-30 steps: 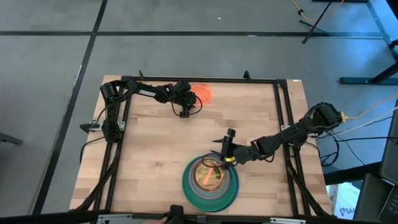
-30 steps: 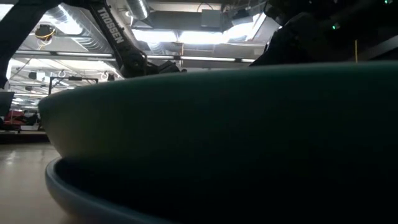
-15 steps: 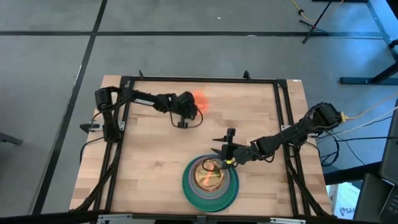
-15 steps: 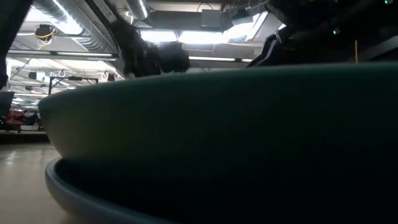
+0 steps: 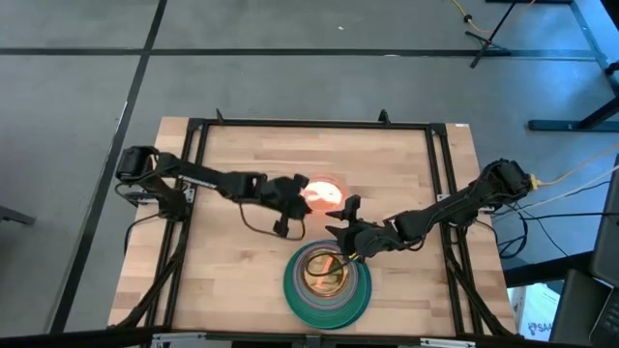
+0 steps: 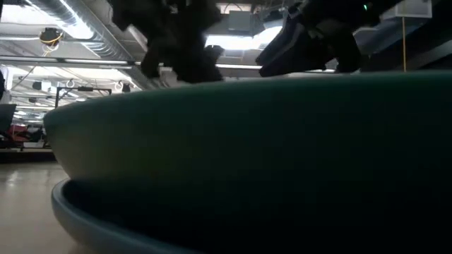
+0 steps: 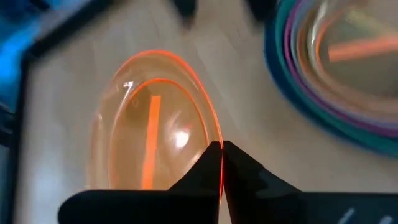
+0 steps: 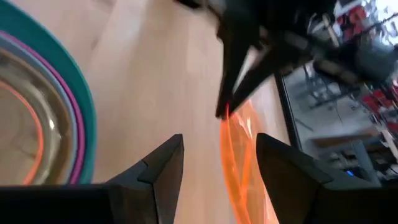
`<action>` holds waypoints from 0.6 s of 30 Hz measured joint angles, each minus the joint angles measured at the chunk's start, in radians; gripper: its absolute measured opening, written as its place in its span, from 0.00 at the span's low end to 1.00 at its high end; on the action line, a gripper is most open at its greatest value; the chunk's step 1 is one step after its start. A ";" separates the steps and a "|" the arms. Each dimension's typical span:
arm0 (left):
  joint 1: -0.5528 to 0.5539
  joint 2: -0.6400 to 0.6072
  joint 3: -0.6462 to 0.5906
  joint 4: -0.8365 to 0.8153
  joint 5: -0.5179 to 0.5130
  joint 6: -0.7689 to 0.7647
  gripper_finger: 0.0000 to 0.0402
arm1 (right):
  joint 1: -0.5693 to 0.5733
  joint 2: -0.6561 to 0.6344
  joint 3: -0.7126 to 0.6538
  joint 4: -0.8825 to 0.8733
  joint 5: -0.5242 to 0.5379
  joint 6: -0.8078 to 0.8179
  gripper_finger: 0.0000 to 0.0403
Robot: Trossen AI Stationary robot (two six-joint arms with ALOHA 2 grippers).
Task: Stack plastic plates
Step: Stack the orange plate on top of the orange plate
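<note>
Orange plate [image 5: 324,194] pinched at rim by left claw [image 5: 302,196] — arm outstretched; right claw [image 5: 340,220] spread empty beside stack [image 5: 327,285].

Tabletop [image 5: 232,261], high view:
- plate stack [image 5: 327,283], near front edge, green outermost.
- orange plate [image 5: 324,195], mid-table, at left pincer [image 5: 293,198].
- right pincer [image 5: 345,224], fingers apart, btwn orange plate & stack.

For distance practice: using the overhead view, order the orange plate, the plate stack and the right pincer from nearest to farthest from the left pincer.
1. Orange plate: gripped by the left pincer.
2. Right pincer: just beyond the plate.
3. Plate stack: near the table's front edge.
</note>
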 joint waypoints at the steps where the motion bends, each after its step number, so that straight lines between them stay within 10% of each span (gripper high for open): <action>1: -0.026 -0.005 0.007 0.010 -0.035 -0.001 0.01 | 0.001 0.000 0.028 -0.060 0.008 0.013 0.49; 7: -0.170 -0.009 0.022 -0.032 -0.208 -0.067 0.01 | 0.021 -0.001 0.195 -0.355 -0.030 0.213 0.49; 18: -0.321 -0.009 0.023 -0.019 -0.378 -0.060 0.01 | 0.021 0.007 0.157 -0.376 -0.160 0.311 0.45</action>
